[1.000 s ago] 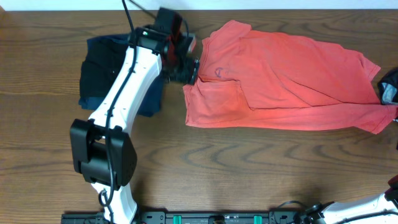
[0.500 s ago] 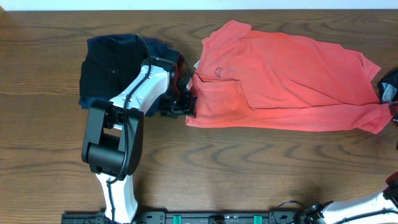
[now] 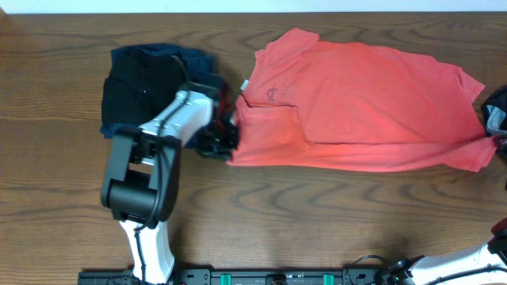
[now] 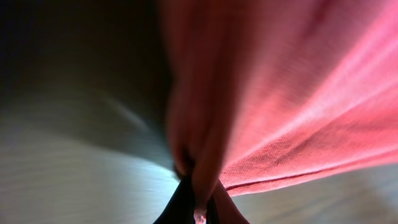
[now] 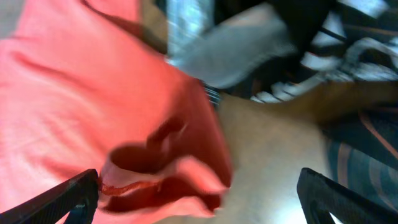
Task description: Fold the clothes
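Grasp stage: your left tool (image 3: 227,141) pinches the coral-red soft-fabric T-shirt (image 3: 364,103) at its left edge; your right tool (image 5: 199,180) stands spread. Next, lift that edge leftward.

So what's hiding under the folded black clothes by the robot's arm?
A navy-blue garment: its edges peek out along the top and lower left of the black garment lying on it. Its middle is covered, so whether anything else lies underneath cannot be seen.
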Motion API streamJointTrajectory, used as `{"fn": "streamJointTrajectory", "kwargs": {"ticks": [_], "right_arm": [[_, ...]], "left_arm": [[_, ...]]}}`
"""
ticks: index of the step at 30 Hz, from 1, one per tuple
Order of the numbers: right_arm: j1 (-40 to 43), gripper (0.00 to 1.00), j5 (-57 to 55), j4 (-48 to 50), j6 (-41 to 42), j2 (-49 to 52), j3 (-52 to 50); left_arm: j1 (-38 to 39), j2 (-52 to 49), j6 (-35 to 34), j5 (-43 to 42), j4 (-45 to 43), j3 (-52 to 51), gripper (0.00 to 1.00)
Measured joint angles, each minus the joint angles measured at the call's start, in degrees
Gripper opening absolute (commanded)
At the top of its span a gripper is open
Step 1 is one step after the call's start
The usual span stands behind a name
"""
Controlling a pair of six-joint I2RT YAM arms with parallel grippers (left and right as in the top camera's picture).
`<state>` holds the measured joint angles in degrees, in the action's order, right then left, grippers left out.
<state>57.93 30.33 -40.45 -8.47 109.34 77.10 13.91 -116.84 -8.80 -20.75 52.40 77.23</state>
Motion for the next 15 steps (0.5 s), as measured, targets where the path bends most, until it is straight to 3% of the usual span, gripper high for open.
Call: {"fn": "streamJointTrajectory", "kwargs": {"ticks": [5,15], "right_arm": [[0.0,0.99,1.8,-1.2,-3.4,0.0,0.0],[0.0,0.99,13.2,-2.2,-10.9,0.0,0.0]], "left_arm": [[-6.1,0.0,0.1,0.6,-0.4,1.8,0.06],[-5.9,0.0,1.1,1.7,-0.9,1.8,0.06]]}}
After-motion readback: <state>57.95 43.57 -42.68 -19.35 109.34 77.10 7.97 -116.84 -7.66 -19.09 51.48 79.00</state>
